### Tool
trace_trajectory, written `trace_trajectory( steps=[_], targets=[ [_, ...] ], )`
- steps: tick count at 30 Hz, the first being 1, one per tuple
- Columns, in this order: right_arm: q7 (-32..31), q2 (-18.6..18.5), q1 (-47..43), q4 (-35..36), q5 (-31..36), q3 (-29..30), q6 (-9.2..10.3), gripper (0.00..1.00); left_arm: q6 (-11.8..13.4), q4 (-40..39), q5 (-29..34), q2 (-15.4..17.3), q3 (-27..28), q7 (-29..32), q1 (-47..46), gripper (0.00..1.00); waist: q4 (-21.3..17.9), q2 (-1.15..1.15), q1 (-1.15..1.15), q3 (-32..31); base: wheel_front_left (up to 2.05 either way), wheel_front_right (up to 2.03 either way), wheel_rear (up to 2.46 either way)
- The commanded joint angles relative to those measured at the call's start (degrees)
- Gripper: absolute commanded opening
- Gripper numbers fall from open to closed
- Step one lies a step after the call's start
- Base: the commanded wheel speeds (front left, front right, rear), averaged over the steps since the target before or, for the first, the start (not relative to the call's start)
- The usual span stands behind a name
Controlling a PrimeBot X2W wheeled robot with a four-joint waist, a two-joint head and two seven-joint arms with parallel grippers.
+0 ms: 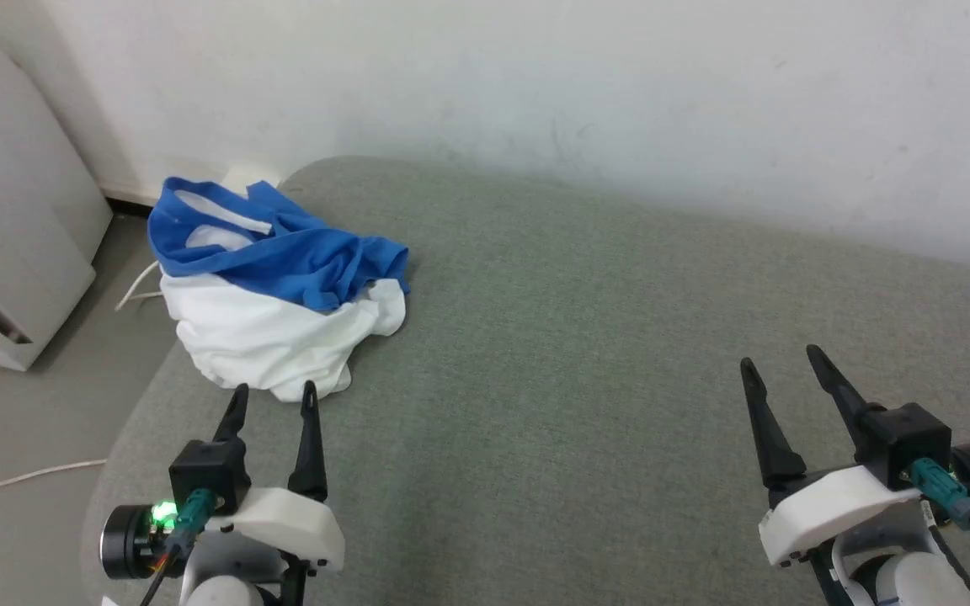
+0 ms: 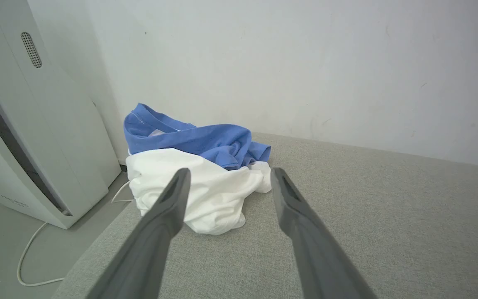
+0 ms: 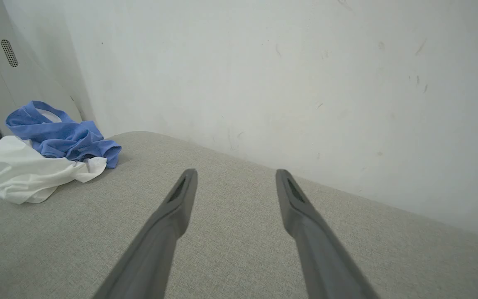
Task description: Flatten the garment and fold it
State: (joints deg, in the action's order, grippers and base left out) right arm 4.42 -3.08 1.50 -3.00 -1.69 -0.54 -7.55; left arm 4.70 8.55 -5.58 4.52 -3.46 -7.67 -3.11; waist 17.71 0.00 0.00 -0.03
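Garment (image 1: pixel 266 328) heaped at far left corner of grey fabric-covered desk (image 1: pixel 586 353), white wall (image 1: pixel 620 101) behind, left claw (image 1: pixel 275 387) and right claw (image 1: pixel 779 357) spread apart

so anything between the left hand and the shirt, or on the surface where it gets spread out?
Nothing visible. The open left hand points straight at the garment, close to its white near edge. The garment is bunched at the far left corner of the grey padded surface, and no other object lies on it toward the middle.
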Motion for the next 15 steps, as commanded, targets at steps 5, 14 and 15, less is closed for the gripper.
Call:
trace_trajectory(
  steps=[5, 14, 15],
  targets=[
    [0.98, 0.12, 1.27, -0.34, -0.38, -0.08, 0.04, 1.00, 1.02, 1.28, -0.86, 0.60, -0.59, -1.22, -1.41, 1.00, 2.04, 0.00, 0.00, 0.27, 0.00, 0.00, 0.00],
    [1.46, 0.13, 1.83, -0.49, -0.46, -0.07, 0.04, 1.00, 1.74, 2.47, -1.79, 0.92, -1.03, -2.18, -1.94, 1.00, 4.48, 0.00, 0.00, 0.49, 0.00, 0.00, 0.00],
    [1.51, 0.13, 1.90, -0.52, -0.49, -0.12, 0.04, 1.00, 1.84, 2.63, -1.91, 0.96, -1.06, -2.30, -2.02, 1.00, 4.77, 0.00, 0.00, 0.50, 0.00, 0.00, 0.00]
  ],
)
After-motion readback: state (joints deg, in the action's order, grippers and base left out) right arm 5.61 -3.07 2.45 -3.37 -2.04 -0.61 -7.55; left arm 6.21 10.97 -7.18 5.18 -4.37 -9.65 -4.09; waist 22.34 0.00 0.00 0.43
